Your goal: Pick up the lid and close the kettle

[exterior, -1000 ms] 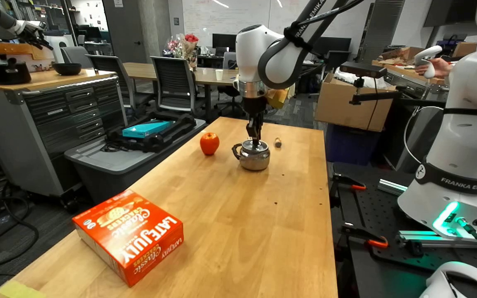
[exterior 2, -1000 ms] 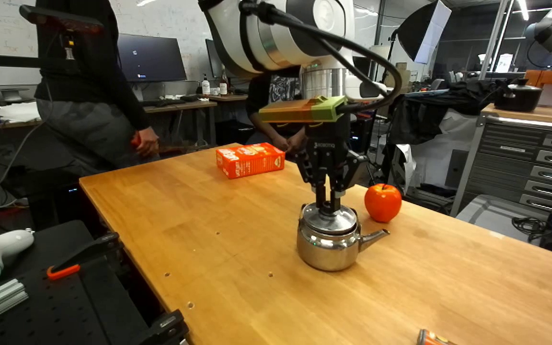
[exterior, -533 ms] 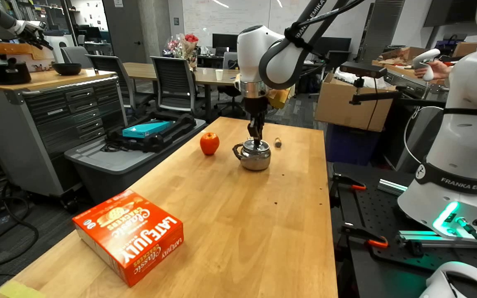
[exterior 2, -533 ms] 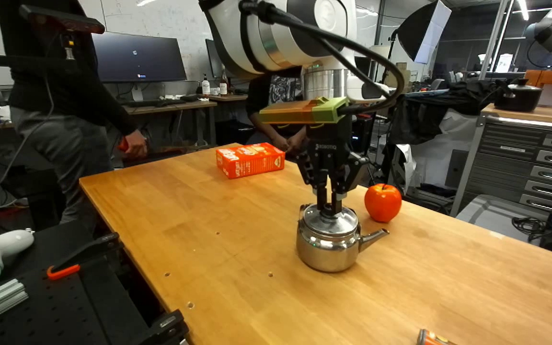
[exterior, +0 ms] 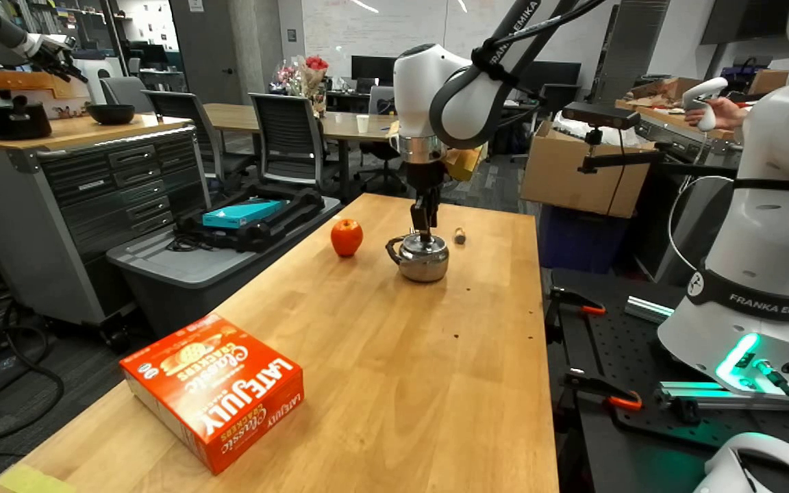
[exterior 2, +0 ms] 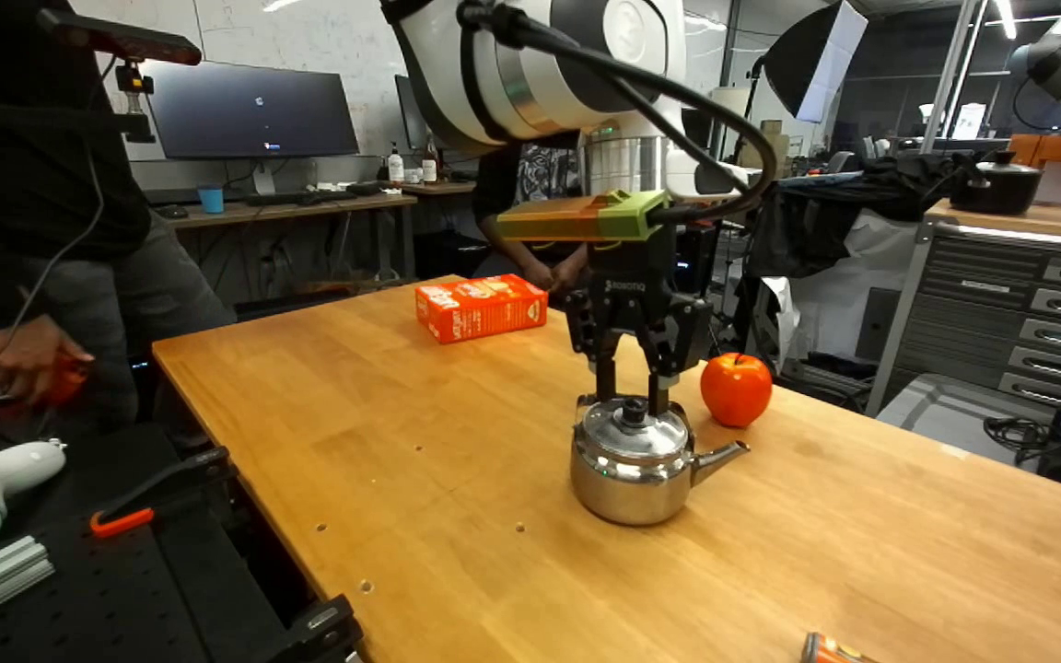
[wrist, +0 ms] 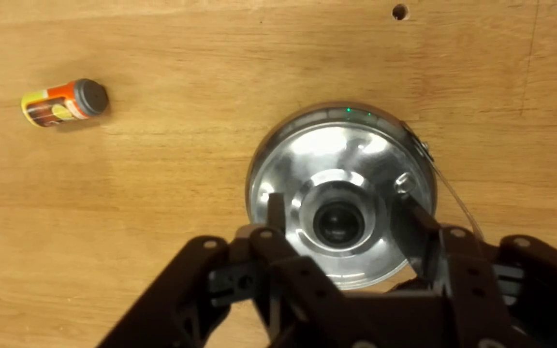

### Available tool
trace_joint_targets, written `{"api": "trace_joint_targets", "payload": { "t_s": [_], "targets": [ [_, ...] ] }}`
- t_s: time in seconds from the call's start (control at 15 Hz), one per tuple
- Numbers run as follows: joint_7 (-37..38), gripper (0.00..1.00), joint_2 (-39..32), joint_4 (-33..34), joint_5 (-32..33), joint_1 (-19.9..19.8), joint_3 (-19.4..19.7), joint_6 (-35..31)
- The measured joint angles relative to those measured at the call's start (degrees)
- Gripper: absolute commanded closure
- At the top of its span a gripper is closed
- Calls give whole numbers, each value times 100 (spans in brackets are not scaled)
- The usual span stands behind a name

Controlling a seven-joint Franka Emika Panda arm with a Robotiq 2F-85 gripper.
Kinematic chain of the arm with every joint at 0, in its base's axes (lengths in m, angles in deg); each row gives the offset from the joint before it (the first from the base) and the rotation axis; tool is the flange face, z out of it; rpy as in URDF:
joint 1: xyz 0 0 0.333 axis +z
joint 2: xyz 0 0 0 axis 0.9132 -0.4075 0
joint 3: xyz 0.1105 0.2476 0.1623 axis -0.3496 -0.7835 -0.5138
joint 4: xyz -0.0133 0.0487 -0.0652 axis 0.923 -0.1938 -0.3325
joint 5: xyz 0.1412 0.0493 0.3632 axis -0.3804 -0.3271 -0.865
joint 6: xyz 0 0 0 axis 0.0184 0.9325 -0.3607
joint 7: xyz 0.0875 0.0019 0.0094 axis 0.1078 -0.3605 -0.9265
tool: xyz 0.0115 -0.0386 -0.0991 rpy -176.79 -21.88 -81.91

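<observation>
The kettle (exterior 2: 630, 488) is a squat shiny silver pot standing upright on the wooden table, and it shows in both exterior views (exterior: 423, 268). The silver lid (exterior 2: 627, 440) with a black knob (exterior 2: 634, 411) sits on top of the kettle and covers its opening. In the wrist view the lid (wrist: 317, 145) fills most of the kettle's top. My gripper (exterior 2: 632, 403) is just above the lid. In the wrist view my gripper (wrist: 338, 197) is open, with a finger on each side of the knob (wrist: 339, 224) and gaps between. Part of the lid's lower edge is hidden by the fingers.
A red apple-like ball (exterior 2: 736, 390) stands close beside the kettle's spout (exterior 2: 722, 459). An orange cracker box (exterior: 213, 394) lies farther along the table. A small orange and yellow cylinder (wrist: 65, 102) lies on the table. A person (exterior 2: 42, 230) stands beyond the table edge.
The gripper's fingers have spread apart and let go of the lid's knob. The lid stays on the kettle. The standing person has moved toward the left of the exterior view.
</observation>
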Motion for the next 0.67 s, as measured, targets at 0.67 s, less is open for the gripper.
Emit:
{"api": "trace_joint_targets", "payload": {
  "t_s": [0.67],
  "targets": [
    [31, 0, 510, -108, 201, 74, -23, -34]
  ]
}}
